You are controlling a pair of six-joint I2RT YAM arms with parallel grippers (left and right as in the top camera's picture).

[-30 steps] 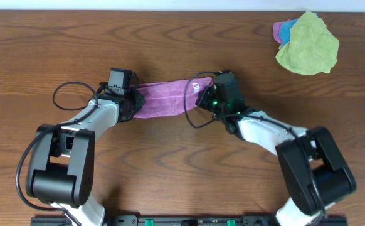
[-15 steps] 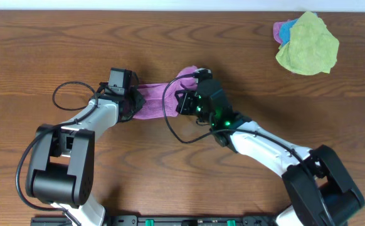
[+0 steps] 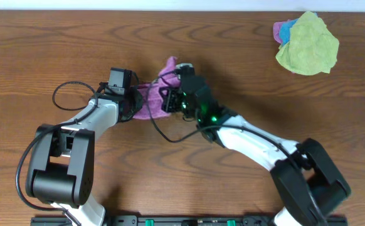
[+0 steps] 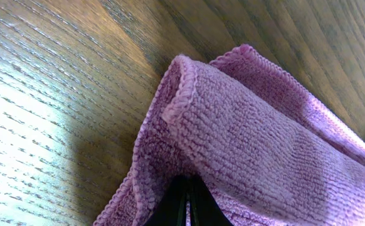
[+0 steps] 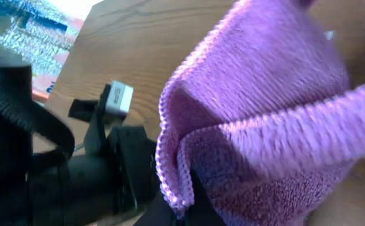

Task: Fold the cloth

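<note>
The purple cloth (image 3: 150, 100) lies bunched on the wooden table between the two grippers, with one flap lifted (image 3: 169, 65). My left gripper (image 3: 133, 104) is shut on the cloth's left end; in the left wrist view its dark fingertips (image 4: 187, 204) pinch under the doubled hem of the cloth (image 4: 251, 144). My right gripper (image 3: 170, 99) is shut on the other end and holds it up close to the left gripper. In the right wrist view the cloth (image 5: 276, 107) drapes over the closed gripper (image 5: 185, 212), and the left arm's wrist (image 5: 107, 169) shows just beside it.
A crumpled yellow-green cloth (image 3: 308, 44) rests on a blue cloth (image 3: 286, 29) at the table's far right corner. A black cable loop (image 3: 66, 95) lies left of the left arm. Another cable (image 3: 170, 129) hangs by the right wrist.
My right gripper has moved left with its end of the cloth, close to the left gripper. The cloth has gone from a stretched strip to a short bunched fold. The left arm has stayed put.
</note>
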